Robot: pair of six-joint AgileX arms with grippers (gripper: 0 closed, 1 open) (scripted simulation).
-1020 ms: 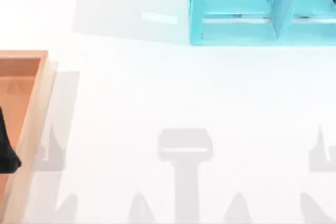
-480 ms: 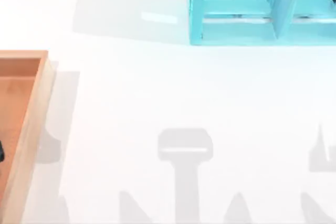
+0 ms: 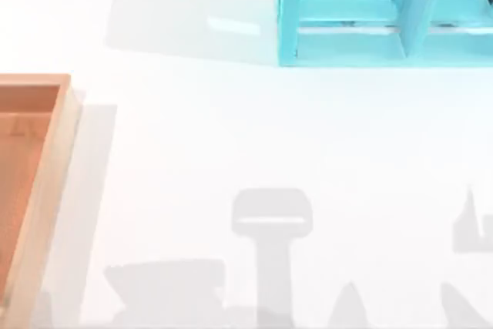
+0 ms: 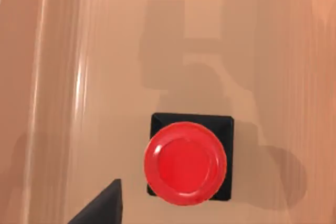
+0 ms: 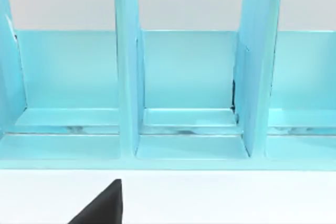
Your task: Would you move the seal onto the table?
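The seal (image 4: pixel 185 162), a black square base under a glossy red round knob, stands upright on the floor of the orange-brown wooden tray (image 4: pixel 105 51) in the left wrist view. My left gripper (image 4: pixel 100 209) hangs above it, and a dark part of the gripper shows just beside the seal without touching it. The tray (image 3: pixel 48 182) lies at the left edge of the white table (image 3: pixel 231 129) in the top view. My right gripper (image 5: pixel 100 208) is parked over the table, facing the turquoise shelf.
A turquoise shelf unit (image 3: pixel 347 13) with upright dividers stands at the table's back right; its compartments (image 5: pixel 184 77) hold nothing. The tray's raised rim runs along its right side. Grey arm shadows fall across the table's front.
The dark shape of my left arm over the tray at the top view's left edge has slid out of that view. A broad new shadow has appeared at the front left.
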